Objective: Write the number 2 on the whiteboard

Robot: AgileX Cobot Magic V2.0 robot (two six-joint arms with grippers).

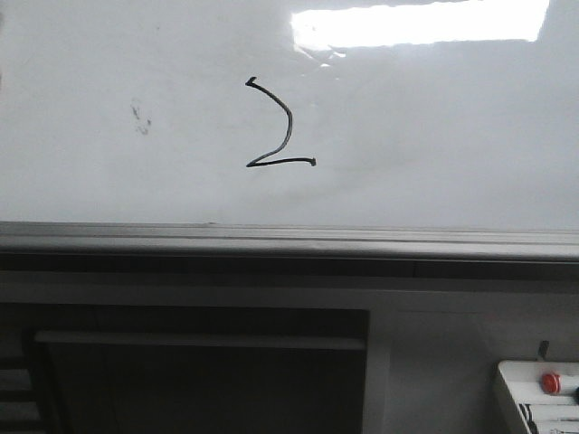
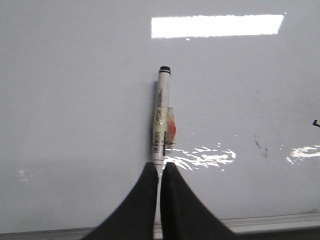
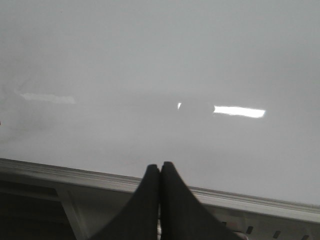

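Note:
A thin black number 2 (image 1: 279, 125) stands on the glossy whiteboard (image 1: 434, 136) in the front view, left of the middle. Neither arm appears in that view. In the left wrist view my left gripper (image 2: 160, 166) is shut on a white marker (image 2: 161, 120), whose black tip points at the whiteboard (image 2: 75, 100); the picture does not settle whether the tip touches. A black stroke end (image 2: 315, 123) shows at that view's edge. My right gripper (image 3: 160, 165) is shut with nothing between its fingers, facing the whiteboard (image 3: 150, 60) above its ledge (image 3: 65, 172).
The grey metal ledge (image 1: 289, 240) runs under the board. A small white tray of markers, one with a red end (image 1: 550, 382), sits at the lower right. Faint dark smudges (image 1: 140, 117) mark the board left of the 2. A bright light reflection (image 1: 421, 23) lies along the top.

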